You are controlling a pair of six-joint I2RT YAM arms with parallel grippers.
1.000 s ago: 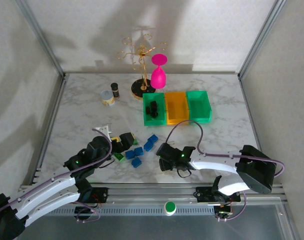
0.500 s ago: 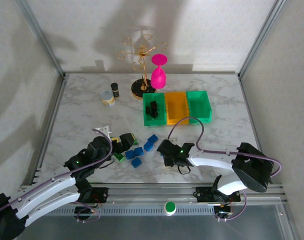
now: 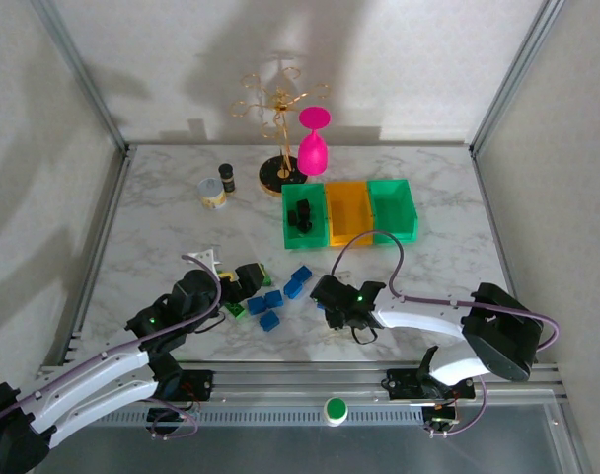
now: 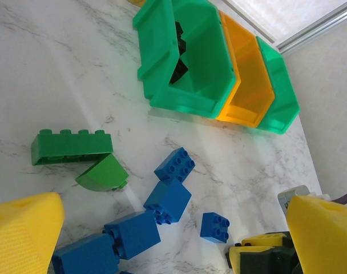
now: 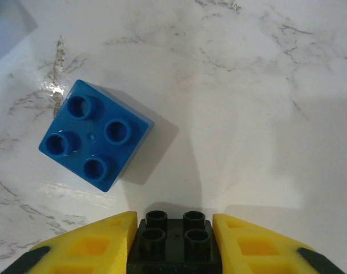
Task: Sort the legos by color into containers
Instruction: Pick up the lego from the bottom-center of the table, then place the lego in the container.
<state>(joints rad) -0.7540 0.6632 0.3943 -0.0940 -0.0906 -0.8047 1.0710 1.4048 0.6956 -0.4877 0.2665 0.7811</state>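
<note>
Grip looks sound, right claw (image 3: 332, 308) clamped on a black lego (image 5: 173, 238) low over the worktop (image 5: 265, 85) beside a blue brick (image 5: 93, 135), so lift straight, then carry to the left green bin (image 3: 302, 241) holding black ones; left claw (image 3: 231, 286) hangs apart.

A white, grey-veined marble bench (image 3: 162, 237) lies between pale walls. Near its far edge stands a gold wire stand (image 3: 276, 109) with curled branches and a round dark base. A bright pink goblet (image 3: 313, 148) stands just beside it, on the right. Further left, a small dark jar (image 3: 226, 178) sits close behind a round tin can (image 3: 213, 194).
</note>
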